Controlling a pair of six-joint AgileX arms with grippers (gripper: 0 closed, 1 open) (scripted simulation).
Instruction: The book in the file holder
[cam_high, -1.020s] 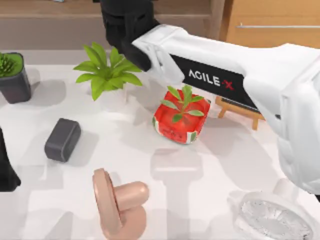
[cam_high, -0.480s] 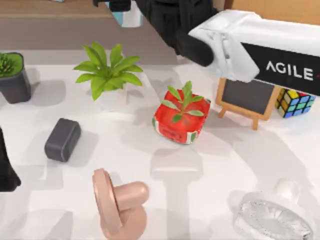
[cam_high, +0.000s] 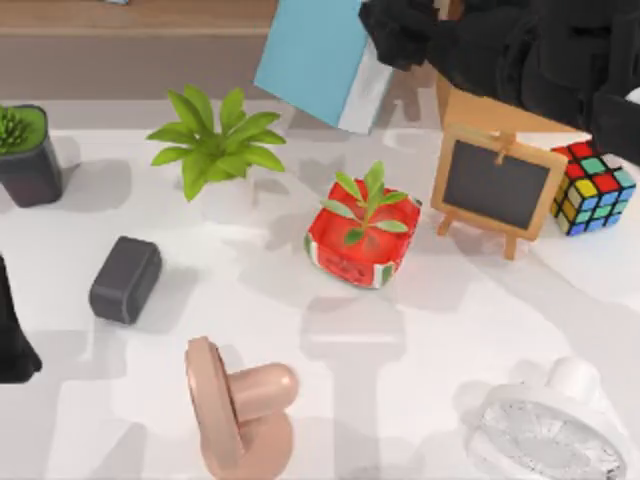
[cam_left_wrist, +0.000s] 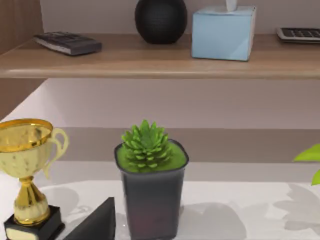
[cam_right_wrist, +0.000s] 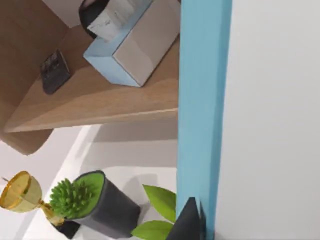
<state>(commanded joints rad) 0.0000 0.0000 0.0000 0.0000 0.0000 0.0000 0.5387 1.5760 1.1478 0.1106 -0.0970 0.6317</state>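
right tool (cam_high: 400, 40) up at bench's far edge, clamped on book (cam_high: 318, 60), book tilted in air off the bench, teal cover up, white pages toward tool. vs half a sec ago: arm pulled back right, book now out in full. under/near tool: chalkboard easel (cam_high: 495, 185), rubik's cube (cam_high: 593, 186), red pot plant (cam_high: 362, 235). farther: leafy plant (cam_high: 215, 145). left tool (cam_high: 12, 345) parked far off at bench's left edge, can't tell its fingers.

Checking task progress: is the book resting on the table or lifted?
Lifted: the book hangs tilted above the table's far edge, held by the right gripper.
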